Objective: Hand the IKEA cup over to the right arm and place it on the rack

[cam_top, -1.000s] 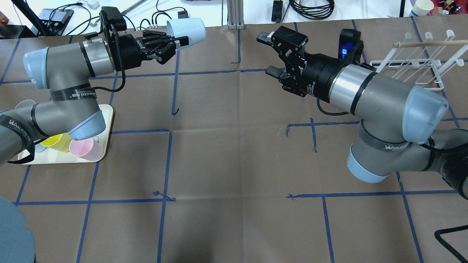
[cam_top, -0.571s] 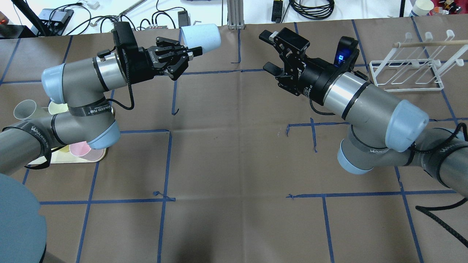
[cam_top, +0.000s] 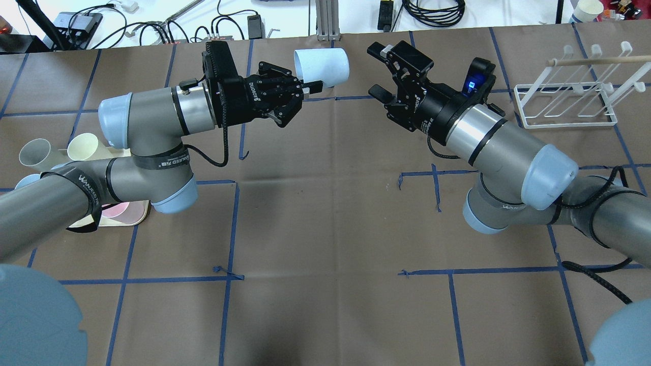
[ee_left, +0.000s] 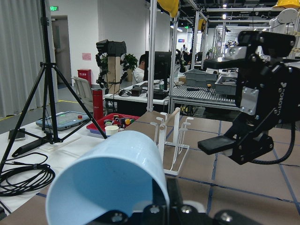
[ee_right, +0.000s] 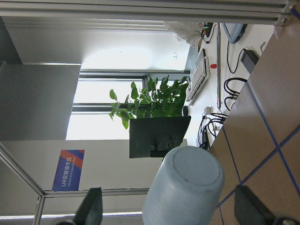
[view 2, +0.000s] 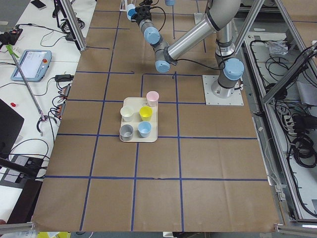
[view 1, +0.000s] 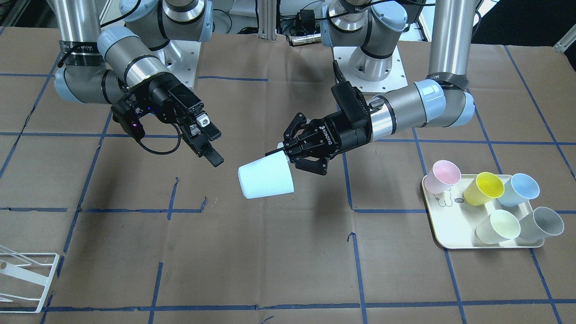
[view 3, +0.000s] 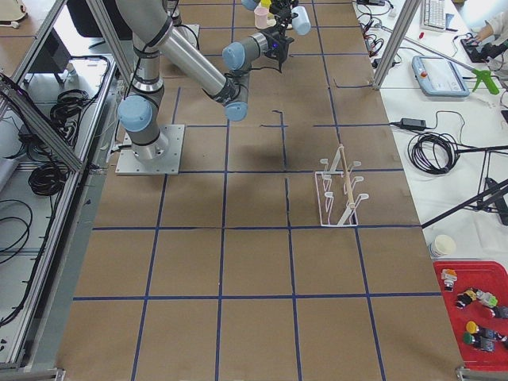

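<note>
My left gripper (cam_top: 311,86) is shut on the rim of the pale-blue IKEA cup (cam_top: 322,67) and holds it on its side above the far middle of the table. The cup's base points at my right gripper (cam_top: 375,71), which is open and a short gap away, not touching it. From the front, the cup (view 1: 265,180) hangs between the right gripper (view 1: 215,147) and the left gripper (view 1: 282,150). In the right wrist view the cup's base (ee_right: 187,187) sits between the spread fingers (ee_right: 91,206). The white wire rack (cam_top: 564,96) stands at the far right.
A cream tray (view 1: 450,238) by my left arm holds several upright cups: pink (view 1: 443,176), yellow (view 1: 483,188), blue (view 1: 518,190) and others. A wooden stick (cam_top: 595,61) lies across the rack's top. Cables and a metal post (cam_top: 328,20) lie past the table's far edge.
My left arm has swung right, carrying the cup from the far left toward the right gripper. The right gripper has shifted slightly and stays open; the gap between them has shrunk.
</note>
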